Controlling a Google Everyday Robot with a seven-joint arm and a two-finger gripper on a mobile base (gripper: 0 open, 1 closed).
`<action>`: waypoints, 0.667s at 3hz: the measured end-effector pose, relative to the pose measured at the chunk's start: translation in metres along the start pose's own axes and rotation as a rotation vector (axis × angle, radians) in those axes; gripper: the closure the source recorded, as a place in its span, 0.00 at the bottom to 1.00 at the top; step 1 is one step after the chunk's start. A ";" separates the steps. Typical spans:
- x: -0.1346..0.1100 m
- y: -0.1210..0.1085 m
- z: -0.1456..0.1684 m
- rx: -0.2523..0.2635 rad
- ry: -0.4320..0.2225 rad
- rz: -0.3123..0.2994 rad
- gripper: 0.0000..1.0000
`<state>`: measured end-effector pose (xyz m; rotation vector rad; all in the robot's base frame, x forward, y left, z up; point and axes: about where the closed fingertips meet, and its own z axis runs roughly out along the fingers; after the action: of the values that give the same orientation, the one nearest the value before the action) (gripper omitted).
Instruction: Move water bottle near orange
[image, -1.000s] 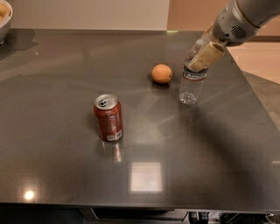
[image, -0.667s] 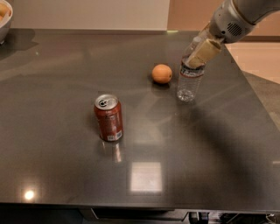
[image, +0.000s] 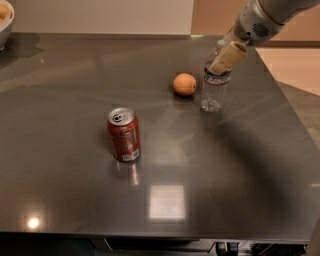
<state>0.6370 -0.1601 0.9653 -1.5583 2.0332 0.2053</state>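
Observation:
The water bottle (image: 214, 92) is clear with ribbed sides and stands upright at the table's far right, just right of the orange (image: 184, 84), with a small gap between them. My gripper (image: 222, 59) reaches in from the upper right and is shut on the bottle's upper part, hiding its cap and neck. One tan finger (image: 227, 57) lies across the front of the bottle's shoulder. I cannot tell whether the bottle's base touches the table or hangs just above it.
A red soda can (image: 123, 134) stands upright left of the table's middle. A white bowl (image: 4, 20) sits at the far left corner. The dark table (image: 200, 200) ends at a right edge close to the bottle.
My gripper has carried the water bottle a little to the left, closer to the orange. The can and the orange have not moved.

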 end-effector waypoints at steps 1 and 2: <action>0.000 -0.009 0.006 -0.008 0.001 0.012 1.00; -0.002 -0.017 0.010 -0.018 -0.008 0.026 0.82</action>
<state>0.6562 -0.1591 0.9621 -1.5396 2.0516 0.2397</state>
